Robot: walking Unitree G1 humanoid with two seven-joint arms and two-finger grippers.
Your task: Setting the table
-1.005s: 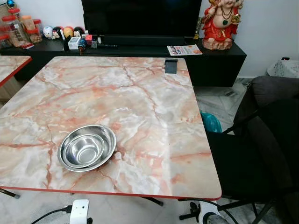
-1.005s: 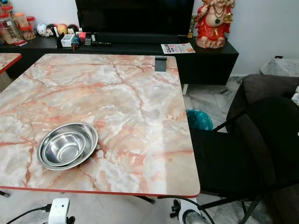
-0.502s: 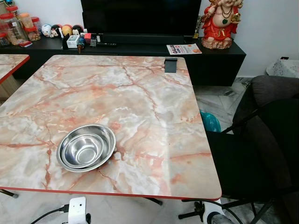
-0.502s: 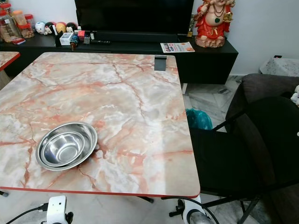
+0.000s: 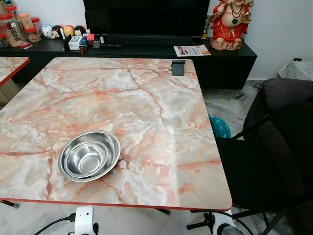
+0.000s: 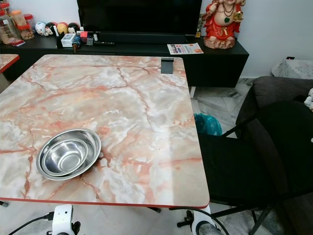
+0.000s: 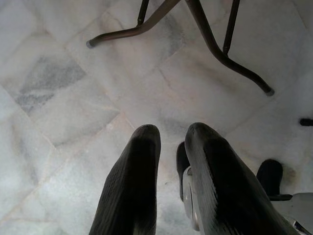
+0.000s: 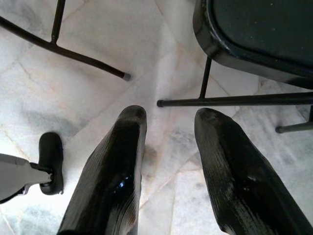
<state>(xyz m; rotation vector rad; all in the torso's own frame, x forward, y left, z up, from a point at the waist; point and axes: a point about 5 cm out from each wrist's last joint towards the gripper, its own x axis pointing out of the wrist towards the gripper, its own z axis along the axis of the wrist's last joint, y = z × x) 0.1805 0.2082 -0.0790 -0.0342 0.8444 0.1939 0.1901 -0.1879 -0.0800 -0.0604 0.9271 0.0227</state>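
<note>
Across the middle of the head views spreads the table [image 5: 146, 107], a broad slab of pink-and-white marble pattern with a red edge, and to its right stands a black chair [image 5: 266, 166] drawn up beside it. In the lower left of the frame, on the table near its front edge, sit the steel bowls [image 5: 90, 155]: two shiny round bowls nested one inside the other, upright and empty. Both arms hang below the table over the pale marble floor [image 7: 63, 98], the left hand [image 7: 172, 134] with its two black fingers a little apart and the right hand [image 8: 168, 117] with its fingers more widely parted, neither holding anything.
</note>
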